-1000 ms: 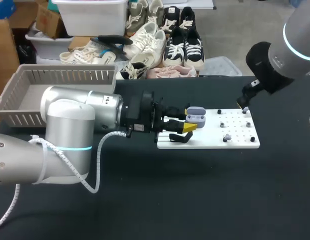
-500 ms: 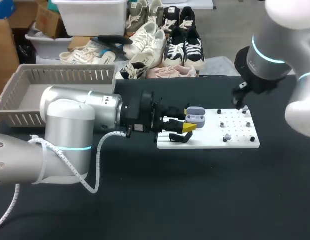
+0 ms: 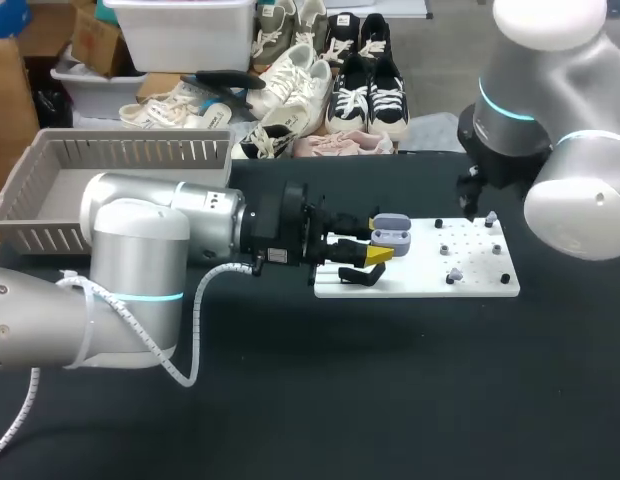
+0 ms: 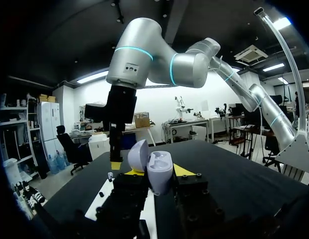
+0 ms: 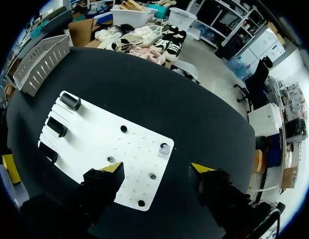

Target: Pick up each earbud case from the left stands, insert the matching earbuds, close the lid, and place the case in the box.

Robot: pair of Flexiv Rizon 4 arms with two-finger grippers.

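**Case open and held, earbuds still on the board**

At the tabletop's (image 3: 390, 400) 9 o'clock edge the grey slatted box (image 3: 130, 150) shows no case inside it, so none has been delivered, as far as I can see. The left hand (image 3: 378, 250) pinches the earbud case (image 4: 159, 172) from both sides and holds it over the 9 o'clock end of the white board (image 3: 420, 288), above the black stands (image 5: 57, 126). The lid is tipped open. I make out no earbud in the case, though its wells are only partly visible.

Small grey earbuds (image 3: 453, 273) sit among the pegs toward the board's 3 o'clock end. The right hand (image 5: 157, 169) hangs above the board's 1 o'clock corner with its fingers spread and nothing between them.

I judge the task to be early. The case is picked up and opened, while inserting the earbuds, closing the lid and boxing the case all remain.

Compared with a second ago, the right arm has swung in from the 3 o'clock side, so more of it now looms over the board. Its hand has shifted slightly toward 9 o'clock. The left arm and the case have not moved.
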